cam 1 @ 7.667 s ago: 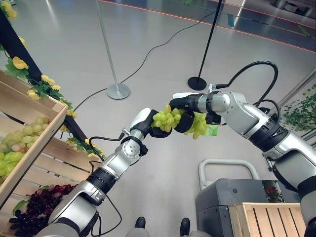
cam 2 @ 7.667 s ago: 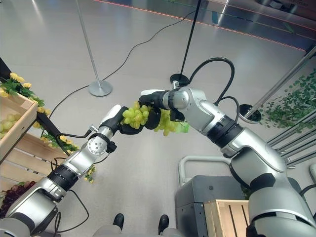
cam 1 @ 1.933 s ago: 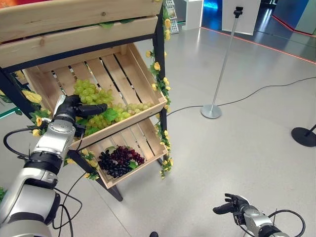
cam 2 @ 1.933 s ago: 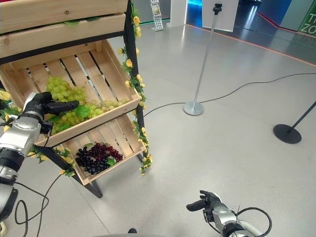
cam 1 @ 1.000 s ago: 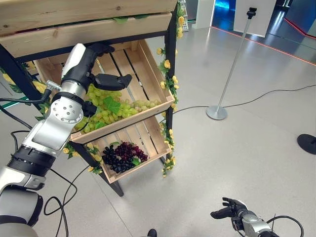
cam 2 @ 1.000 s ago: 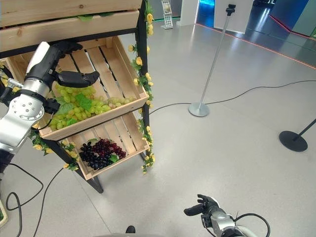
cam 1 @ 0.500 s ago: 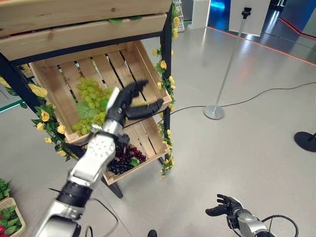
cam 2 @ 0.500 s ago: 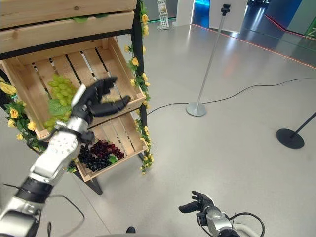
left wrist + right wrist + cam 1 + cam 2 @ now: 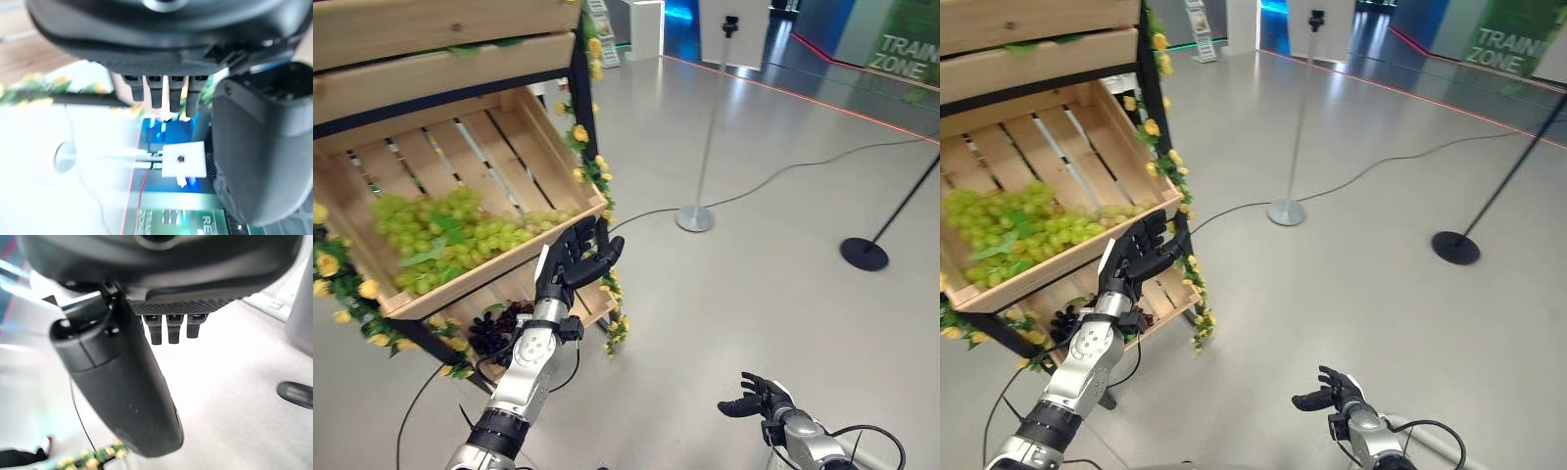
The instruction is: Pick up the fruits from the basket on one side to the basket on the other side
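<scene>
Fingers of the left hand (image 9: pixel 574 266) are seen spread and straight, with nothing held between them and the thumb; the same is shown in the left wrist view, where the fingers (image 9: pixel 161 90) stand in a row beside the thumb and no fruit is enclosed. This hand is raised in front of the wooden rack, just off the front right corner of the middle crate (image 9: pixel 524 262), at about 9 o'clock in the head views. The green grapes (image 9: pixel 445 227) are found lying in that middle crate, heaped toward its front and left, at about 10 o'clock. Dark purple grapes (image 9: pixel 499 325) are seen in the lower crate (image 9: pixel 590 300), partly hidden behind the left forearm. Yellow artificial flowers with green leaves (image 9: pixel 587 162) are strung down the rack's dark front post. An upper wooden crate (image 9: pixel 431 44) is seen at 11 o'clock, above the grapes.

The right hand (image 9: pixel 756 396) is seen low at about 5 o'clock, well apart from the rack, over the grey floor (image 9: pixel 773 284). Its fingers are loosely relaxed and nothing is held; in the right wrist view the fingers (image 9: pixel 169 328) are shown extended beside the thumb.

A slim stanchion pole on a round silver base (image 9: pixel 695 217) stands at 12 o'clock, and a second pole on a black base (image 9: pixel 864 253) at 2 o'clock.
</scene>
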Controlling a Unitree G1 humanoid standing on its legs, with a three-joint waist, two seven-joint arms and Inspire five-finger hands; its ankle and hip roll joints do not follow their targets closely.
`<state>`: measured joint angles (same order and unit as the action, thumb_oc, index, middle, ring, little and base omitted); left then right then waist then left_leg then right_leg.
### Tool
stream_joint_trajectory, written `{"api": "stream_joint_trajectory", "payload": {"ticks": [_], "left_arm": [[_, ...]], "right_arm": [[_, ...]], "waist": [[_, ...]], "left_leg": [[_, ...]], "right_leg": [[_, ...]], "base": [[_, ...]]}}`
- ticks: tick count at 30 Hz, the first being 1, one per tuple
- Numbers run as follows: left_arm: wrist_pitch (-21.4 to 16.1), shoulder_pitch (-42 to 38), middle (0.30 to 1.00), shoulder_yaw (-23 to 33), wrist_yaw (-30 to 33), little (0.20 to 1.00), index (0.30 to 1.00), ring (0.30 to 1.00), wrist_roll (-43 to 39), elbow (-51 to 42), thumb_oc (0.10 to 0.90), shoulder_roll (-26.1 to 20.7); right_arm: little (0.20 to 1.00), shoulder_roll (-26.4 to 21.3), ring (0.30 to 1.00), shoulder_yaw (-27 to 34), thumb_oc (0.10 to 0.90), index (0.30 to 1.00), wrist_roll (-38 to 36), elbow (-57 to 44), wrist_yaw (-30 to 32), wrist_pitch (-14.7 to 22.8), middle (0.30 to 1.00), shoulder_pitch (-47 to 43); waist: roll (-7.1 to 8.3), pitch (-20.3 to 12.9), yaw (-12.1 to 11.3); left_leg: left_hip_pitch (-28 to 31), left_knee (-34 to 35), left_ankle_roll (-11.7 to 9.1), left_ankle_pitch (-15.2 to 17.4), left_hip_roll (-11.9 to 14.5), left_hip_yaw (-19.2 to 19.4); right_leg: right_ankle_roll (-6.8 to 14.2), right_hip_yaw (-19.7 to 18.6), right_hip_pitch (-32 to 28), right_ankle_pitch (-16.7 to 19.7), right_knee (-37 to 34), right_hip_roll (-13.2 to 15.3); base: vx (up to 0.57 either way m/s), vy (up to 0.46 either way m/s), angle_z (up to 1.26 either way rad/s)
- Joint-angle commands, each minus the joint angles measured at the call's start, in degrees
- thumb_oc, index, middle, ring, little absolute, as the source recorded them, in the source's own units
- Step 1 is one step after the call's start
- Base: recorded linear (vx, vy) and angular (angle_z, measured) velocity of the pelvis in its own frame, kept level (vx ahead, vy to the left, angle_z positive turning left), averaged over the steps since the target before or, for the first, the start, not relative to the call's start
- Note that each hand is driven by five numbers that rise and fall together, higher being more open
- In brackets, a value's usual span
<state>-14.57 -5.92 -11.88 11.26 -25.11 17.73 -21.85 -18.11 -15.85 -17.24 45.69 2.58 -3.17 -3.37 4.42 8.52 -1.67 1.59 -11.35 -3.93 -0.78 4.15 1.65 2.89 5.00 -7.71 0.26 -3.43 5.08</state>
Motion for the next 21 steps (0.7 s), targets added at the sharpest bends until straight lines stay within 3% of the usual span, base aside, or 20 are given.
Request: {"api": "stream_joint_trajectory", "payload": {"ticks": [1,2,4,7,12,14,15,16,19,20,21], "left_arm": [[-9.3,-3.5,0.900,2.2,0.0,0.900,0.900,0.900,0.7,-1.9,0.800,1.2],[-8.7,-2.9,0.900,1.8,-0.8,0.900,0.900,0.900,0.6,-0.5,0.800,1.5],[-7.5,-4.1,0.900,0.3,-3.2,0.900,0.900,0.900,0.8,2.3,0.800,1.8],[-6.3,-4.1,0.900,-2.9,-5.4,0.900,0.900,0.900,0.9,5.5,0.800,2.2],[-7.1,-1.6,0.900,-5.6,-8.1,0.900,0.900,0.900,0.4,10.9,0.800,2.8],[-7.8,-0.7,0.900,-6.1,-9.2,0.900,0.900,0.900,-0.4,13.7,0.800,2.8],[-8.1,-0.3,0.900,-6.0,-8.9,0.900,0.900,0.900,-0.3,15.0,0.800,2.9],[-8.1,0.5,0.900,-5.4,-8.4,0.900,0.900,0.900,-0.4,17.0,0.800,3.1],[-6.4,1.1,0.900,-4.8,-9.6,0.900,0.900,0.900,-0.2,20.6,0.800,3.9],[-6.4,0.6,0.900,-5.1,-10.4,0.900,0.900,0.900,-0.8,26.3,0.800,5.6],[-6.2,0.5,0.900,-5.1,-10.4,0.900,0.900,0.900,-1.0,27.0,0.800,5.9]], "right_arm": [[0.900,-3.0,0.900,1.7,0.800,0.900,2.0,-1.7,2.1,5.5,0.900,-3.8],[0.900,-3.0,0.900,1.1,0.800,0.900,0.2,0.0,2.6,5.8,0.900,-4.6],[0.900,-2.4,0.900,1.7,0.800,0.900,-2.0,2.1,4.5,5.5,0.900,-4.6],[0.900,-0.7,0.900,3.6,0.800,0.900,-5.0,4.2,5.0,6.1,0.900,-3.4],[0.900,2.0,0.900,5.5,0.800,0.900,-5.3,3.7,5.9,5.9,0.900,-0.4],[0.900,2.7,0.900,5.9,0.800,0.900,-5.5,4.3,5.0,6.7,0.900,0.3],[0.900,3.1,0.900,5.9,0.800,0.900,-4.9,5.2,4.1,7.1,0.900,0.1],[0.900,3.8,0.900,5.3,0.800,0.900,-3.6,6.8,2.7,7.2,0.900,-0.8],[0.900,4.4,0.900,4.2,0.800,0.900,-2.8,8.9,2.2,6.7,0.900,-1.7],[0.900,5.1,0.900,2.7,0.800,0.900,-1.9,13.4,1.7,7.9,0.900,-2.6],[0.900,5.2,0.900,2.5,0.800,0.900,-1.7,14.0,1.6,8.0,0.900,-2.7]], "waist": [[-1.19,0.1,-1.1],[-1.93,0.5,-1.5],[-2.50,-0.2,-0.6],[-3.22,-1.6,0.4],[-4.44,-2.7,2.4],[-4.68,-2.9,2.9],[-4.81,-2.9,2.5],[-5.36,-2.7,1.1],[-5.89,-2.6,-0.2],[-5.05,-2.9,-1.0],[-4.87,-3.0,-1.2]], "left_leg": [[0.9,2.7,2.9,1.9,-2.9,-7.3],[1.7,5.0,3.3,2.5,-4.2,-8.9],[3.6,8.9,3.2,1.8,-3.5,-7.1],[5.0,13.0,3.4,1.4,-4.0,-7.6],[5.8,15.7,4.9,1.8,-5.0,-6.0],[5.9,16.2,5.4,1.9,-5.2,-4.5],[5.9,16.1,5.5,2.0,-5.0,-2.8],[5.8,15.7,5.4,1.8,-4.3,0.3],[4.7,15.0,5.7,1.2,-3.7,2.1],[2.8,13.1,5.4,1.1,-3.8,1.6],[2.5,12.8,5.2,1.1,-3.9,1.6]], "right_leg": [[-0.8,-2.9,0.2,2.6,2.3,-1.8],[-0.6,-5.2,0.5,2.6,2.2,-2.0],[0.4,-4.7,0.5,2.7,1.6,-1.2],[2.0,-4.1,1.3,3.4,1.1,0.4],[3.9,-4.8,4.5,4.3,2.5,2.1],[4.4,-3.7,6.3,4.2,4.3,2.2],[4.8,-0.7,7.4,4.1,7.4,2.8],[4.9,4.7,8.4,4.1,14.3,4.9],[4.1,5.9,9.1,2.7,19.2,5.0],[2.9,6.2,6.3,0.0,12.4,3.3],[2.8,6.5,5.7,0.1,11.0,3.2]], "base": [[-0.02,0.246,-1.01],[-0.01,0.179,-0.81],[0.00,0.259,-0.90],[0.01,0.267,-0.32],[-0.04,0.232,-0.11],[-0.07,0.118,-0.37],[-0.13,0.104,-0.38],[-0.15,0.099,-0.55],[-0.11,0.010,-0.78],[-0.08,-0.118,-0.51],[-0.09,-0.223,-0.56]]}}
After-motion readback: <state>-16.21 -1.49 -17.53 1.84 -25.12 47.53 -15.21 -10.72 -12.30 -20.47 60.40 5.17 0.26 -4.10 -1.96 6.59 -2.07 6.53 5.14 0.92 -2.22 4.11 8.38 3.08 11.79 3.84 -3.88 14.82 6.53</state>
